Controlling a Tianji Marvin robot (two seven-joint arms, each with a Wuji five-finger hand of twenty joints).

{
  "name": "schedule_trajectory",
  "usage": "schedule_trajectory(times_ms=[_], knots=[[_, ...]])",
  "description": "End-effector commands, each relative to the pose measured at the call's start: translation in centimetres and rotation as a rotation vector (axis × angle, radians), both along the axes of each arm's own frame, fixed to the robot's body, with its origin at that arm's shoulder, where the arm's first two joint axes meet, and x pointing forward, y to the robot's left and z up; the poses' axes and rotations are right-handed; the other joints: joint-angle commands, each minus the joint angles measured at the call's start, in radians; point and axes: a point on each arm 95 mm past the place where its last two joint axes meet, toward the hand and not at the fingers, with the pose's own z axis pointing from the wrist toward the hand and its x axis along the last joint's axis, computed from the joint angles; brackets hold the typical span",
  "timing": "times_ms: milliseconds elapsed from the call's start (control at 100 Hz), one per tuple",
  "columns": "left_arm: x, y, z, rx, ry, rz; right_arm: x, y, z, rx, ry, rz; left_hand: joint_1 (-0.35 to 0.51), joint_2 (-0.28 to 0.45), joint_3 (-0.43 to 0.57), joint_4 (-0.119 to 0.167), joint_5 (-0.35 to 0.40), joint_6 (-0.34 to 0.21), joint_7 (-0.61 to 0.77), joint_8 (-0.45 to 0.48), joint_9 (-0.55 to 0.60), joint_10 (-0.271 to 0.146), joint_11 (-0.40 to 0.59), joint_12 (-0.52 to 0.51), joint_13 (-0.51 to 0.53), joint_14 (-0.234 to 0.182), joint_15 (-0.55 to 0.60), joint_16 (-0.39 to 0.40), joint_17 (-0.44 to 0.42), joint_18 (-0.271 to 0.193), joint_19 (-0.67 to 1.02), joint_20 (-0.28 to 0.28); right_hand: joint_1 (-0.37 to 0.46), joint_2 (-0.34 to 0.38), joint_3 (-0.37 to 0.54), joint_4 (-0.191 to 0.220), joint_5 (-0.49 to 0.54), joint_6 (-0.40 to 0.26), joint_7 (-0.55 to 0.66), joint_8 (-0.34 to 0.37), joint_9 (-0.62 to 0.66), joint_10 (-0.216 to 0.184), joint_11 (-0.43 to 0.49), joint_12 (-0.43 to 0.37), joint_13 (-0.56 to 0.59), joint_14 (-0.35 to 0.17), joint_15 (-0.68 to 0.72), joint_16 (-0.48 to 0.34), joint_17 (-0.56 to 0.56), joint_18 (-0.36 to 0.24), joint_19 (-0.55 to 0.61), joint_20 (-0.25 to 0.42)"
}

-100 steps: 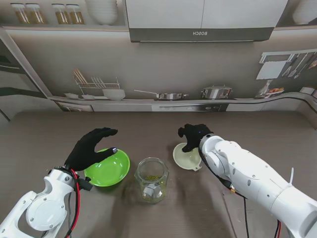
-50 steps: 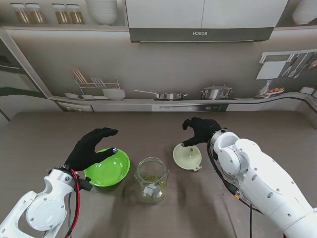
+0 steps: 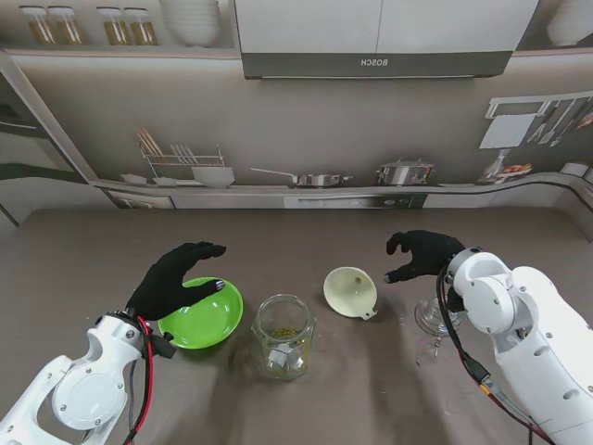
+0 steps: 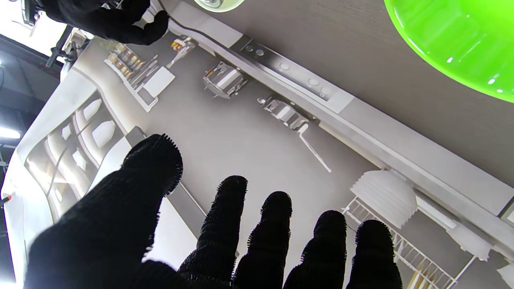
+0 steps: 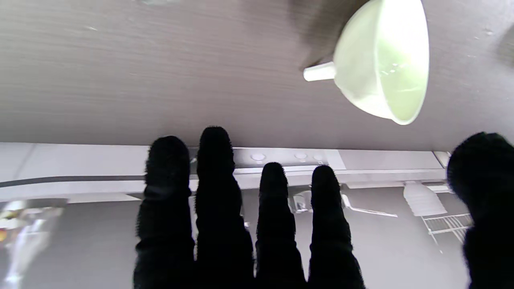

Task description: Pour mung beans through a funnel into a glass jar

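**A:** Starting from the left, what is the left hand point(image 3: 178, 278) doing?

**B:** It hovers over the far-left rim of the green bowl point(image 3: 206, 320), fingers spread and slightly curled, holding nothing. The wrist view shows the same: five gloved fingers point(image 4: 225, 224) apart, with the bowl's edge point(image 4: 453, 40) in sight. The bowl sits on the worktop point(image 3: 93, 250) just left of the glass jar point(image 3: 283, 336) and looks empty; I see no beans in it.

**A:** And the jar itself?

**B:** Upright and open-mouthed. There is a greenish-yellow patch low inside it, which I take to be mung beans, though it is too small to be sure. No funnel sits on it.

**A:** Where is the funnel?

**B:** The funnel point(image 3: 348, 291) lies tipped on its side on the worktop, just right of the jar and a little farther from me, spout pointing toward the right. The right wrist view shows it clearly resting on its flank point(image 5: 381, 60), nothing touching it.

**A:** The right hand?

**B:** The right hand point(image 3: 422, 253) is farther right of the jar than the funnel, raised, apart from the funnel, fingers loosely curled but not closed on anything. Its fingers point(image 5: 217, 192) are gloved in the wrist view. Something clear, maybe a lid point(image 3: 428, 317), lies by the right forearm; I can't say for certain.

**A:** So how far along?

**B:** My judgement: pouring seems done, bowl emptied, funnel off and set aside. At most, closing the jar remains.
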Motion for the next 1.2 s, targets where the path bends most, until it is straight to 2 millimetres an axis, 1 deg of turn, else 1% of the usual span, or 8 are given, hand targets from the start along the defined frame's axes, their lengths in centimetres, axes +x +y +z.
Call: schedule_trajectory(times_ms=[0,260,360,450,690,850,1020,1190], knots=[[0.0,-0.2,-0.3,0.011,0.022,-0.012,-0.7,-1.1,-0.6,-0.031,0.031,-0.003,0.019,0.037,-0.020,0.027,-0.007,-0.006,-0.010,0.002,0.001,0.000,-0.006,-0.002,0.008,-0.019,-0.002,-0.004,-0.015,-0.033,-0.034,-0.010,-0.004,-0.023,0.020,0.028,-0.025,-0.020,-0.016,0.005,-0.006,0.023,-0.015,-0.009,0.019,0.008,0.010,0.019,0.003,0.022,0.042,0.022],[0.0,-0.3,-0.5,0.018,0.035,-0.016,-2.3,-3.8,-1.5,-0.066,0.078,-0.016,0.020,0.039,-0.022,0.028,-0.008,-0.006,-0.010,0.002,-0.001,0.000,-0.006,-0.002,0.006,-0.017,-0.002,-0.004,-0.017,-0.035,-0.034,-0.009,-0.020,-0.015,0.018,0.030,-0.067,-0.022,-0.064,0.007,-0.037,0.033,-0.042,-0.019,-0.009,0.004,-0.003,0.019,-0.012,0.019,0.033,0.030],[0.0,-0.4,-0.6,0.019,0.037,-0.017,-2.7,-4.5,-2.2,-0.078,0.078,-0.024,0.020,0.039,-0.023,0.028,-0.008,-0.006,-0.010,0.002,0.000,0.000,-0.006,-0.002,0.007,-0.017,-0.002,-0.004,-0.018,-0.034,-0.035,-0.009,-0.019,-0.019,0.018,0.030,-0.072,-0.018,-0.082,0.012,-0.043,0.038,-0.045,-0.022,-0.006,-0.001,-0.001,0.021,-0.010,0.017,0.033,0.035],[0.0,-0.4,-0.6,0.021,0.040,-0.019,-3.1,-5.1,-3.0,-0.079,0.063,-0.033,0.020,0.039,-0.023,0.028,-0.008,-0.006,-0.010,0.002,0.000,0.000,-0.006,-0.002,0.006,-0.017,-0.002,-0.004,-0.017,-0.034,-0.034,-0.009,-0.019,-0.020,0.018,0.031,-0.074,-0.016,-0.091,0.019,-0.044,0.034,-0.041,-0.022,-0.001,-0.004,0.006,0.024,-0.004,0.015,0.037,0.039],[0.1,-0.6,-0.7,0.024,0.049,-0.024,-3.9,-6.2,-5.2,-0.066,0.044,-0.059,0.021,0.038,-0.024,0.028,-0.010,-0.006,-0.010,0.001,-0.001,0.002,-0.006,-0.002,0.006,-0.016,-0.002,-0.004,-0.018,-0.033,-0.035,-0.008,-0.015,-0.027,0.019,0.033,-0.066,-0.021,-0.096,0.042,-0.044,0.031,-0.030,-0.025,0.006,-0.009,0.024,0.033,0.006,0.009,0.055,0.053],[0.2,-0.7,-0.9,0.028,0.058,-0.027,-4.3,-7.0,-6.1,-0.075,0.051,-0.077,0.020,0.039,-0.024,0.028,-0.009,-0.007,-0.010,0.001,-0.003,0.002,-0.007,-0.002,0.004,-0.016,-0.003,-0.004,-0.018,-0.036,-0.035,-0.008,-0.008,-0.037,0.019,0.035,-0.084,-0.021,-0.101,0.057,-0.071,0.042,-0.027,-0.028,0.010,-0.018,0.055,0.048,0.014,0.001,0.077,0.066],[0.3,-0.9,-1.0,0.033,0.063,-0.032,-4.6,-7.8,-6.6,-0.095,0.058,-0.087,0.021,0.040,-0.024,0.028,-0.012,-0.008,-0.011,0.001,-0.003,0.000,-0.006,-0.002,0.004,-0.016,-0.003,-0.004,-0.019,-0.035,-0.035,-0.008,-0.001,-0.058,0.020,0.039,-0.103,-0.022,-0.108,0.068,-0.115,0.059,-0.023,-0.030,0.007,-0.027,0.097,0.069,0.022,-0.009,0.103,0.081],[0.4,-1.0,-1.1,0.032,0.073,-0.033,-4.5,-8.1,-6.7,-0.121,0.062,-0.094,0.022,0.040,-0.025,0.028,-0.012,-0.007,-0.011,0.001,-0.004,0.002,-0.007,-0.002,0.003,-0.016,-0.004,-0.004,-0.019,-0.036,-0.035,-0.007,0.012,-0.077,0.022,0.042,-0.117,-0.016,-0.113,0.080,-0.140,0.077,-0.016,-0.034,0.009,-0.040,0.144,0.090,0.028,-0.016,0.120,0.091]])
